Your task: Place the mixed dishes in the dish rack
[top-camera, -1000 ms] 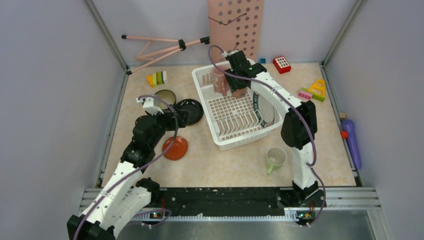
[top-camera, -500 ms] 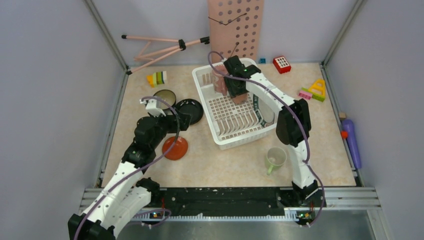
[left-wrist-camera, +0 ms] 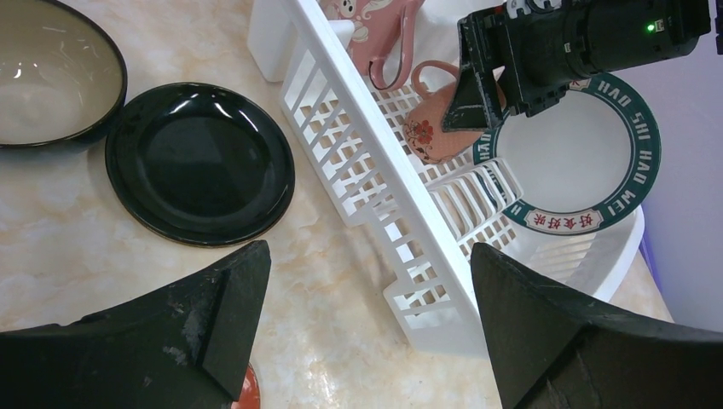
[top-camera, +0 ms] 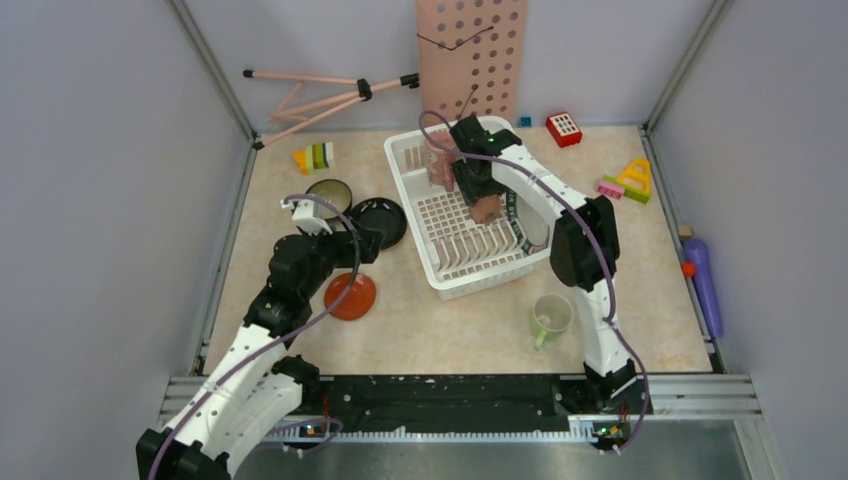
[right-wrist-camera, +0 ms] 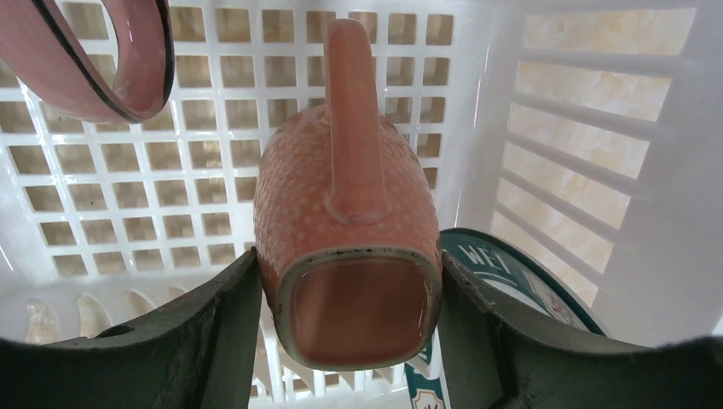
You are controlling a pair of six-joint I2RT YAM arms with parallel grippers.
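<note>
Dish rack, the large white plastic basket with slotted sides, sits at the back middle of the table and has 2 pieces loaded. A tall glossy pink mug is at its far end, and a white-centred plate with a dark green lettered rim leans against the right-hand wall.

A 3rd piece is inside but not let go. The right gripper reaches down into the basket with its 2 fingers closed on the mouth end of a small salmon-pink cup with a dotted skin. The cup's handle points away from the wrist. It hangs between the pink mug and the lettered plate, just beyond the row of upright prongs. It is low over the perforated floor; whether it touches I cannot tell.

The left gripper hangs with its fingers spread wide and nothing between them. It is over the near edge of a round glossy black plate. Just beside that plate stands a dark-rimmed bowl with a cream inside.

I would put the job at under half done: 2 set down, 1 in hand, 4 outside. Those 4 are the black plate, the bowl, a flat orange-red saucer near the left arm, and a pale green mug in front of the rack. The left arm looks best placed for the black plate.
</note>
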